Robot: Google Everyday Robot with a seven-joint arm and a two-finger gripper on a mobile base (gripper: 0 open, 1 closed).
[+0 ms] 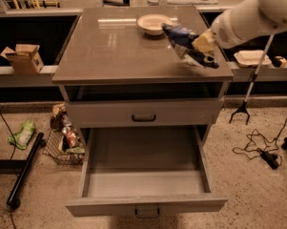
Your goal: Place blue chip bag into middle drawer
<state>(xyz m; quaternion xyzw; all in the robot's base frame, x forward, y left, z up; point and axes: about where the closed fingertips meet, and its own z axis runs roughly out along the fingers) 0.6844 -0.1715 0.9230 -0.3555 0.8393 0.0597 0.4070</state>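
Note:
The blue chip bag (181, 39) is at the right side of the cabinet's top (114, 46), tilted, with its left end raised next to the white bowl (152, 23). My gripper (202, 49) comes in from the upper right on the white arm (248, 15) and is shut on the bag's right end. The middle drawer (145, 182) is pulled out open below and in front, and its grey floor is bare. Its small dark handle (147, 213) is at the front. The drawer above it (144, 113), with a black bar handle, is closed.
A cardboard box (23, 57) sits on the left ledge. A wire basket (66, 144) of packets, a green packet (21, 135) and a black pole (24, 168) lie on the floor at the left. A white tray (250, 57), a grabber tool (243, 109) and cables (257, 149) are at the right.

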